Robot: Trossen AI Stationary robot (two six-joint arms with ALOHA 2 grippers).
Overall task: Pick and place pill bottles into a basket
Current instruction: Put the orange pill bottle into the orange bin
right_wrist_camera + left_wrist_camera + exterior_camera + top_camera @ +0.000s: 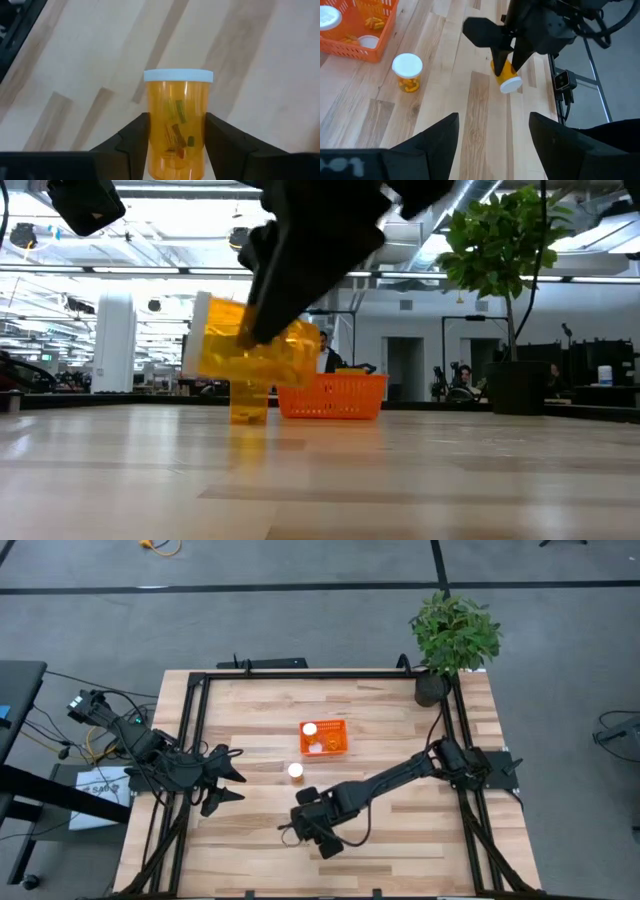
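1. Right gripper (175, 145) clamps a clear amber plastic bottle (177, 122) with a white ribbed cap, lifted off the wood-plank table (400, 840).
2. Second bottle (296, 771) stands upright near the orange mesh basket (338, 748).
3. Two white caps show inside the basket.
4. Left gripper (232, 774) spread open, empty, at the table's left edge.

- Four pill bottles: two in the basket (324, 738) — one (310, 728) and another (316, 748); one (296, 771) upright on the table (400, 720) just beside the basket's near-left corner; one (176, 125) clamped between the right gripper's (176, 145) fingers, lifted off the wood.
- One orange basket, mid-table toward the far edge.
- One potted plant (452, 635) at the far right corner.
- Two arms, two grippers; the left gripper (226, 775) sits by the left edge.
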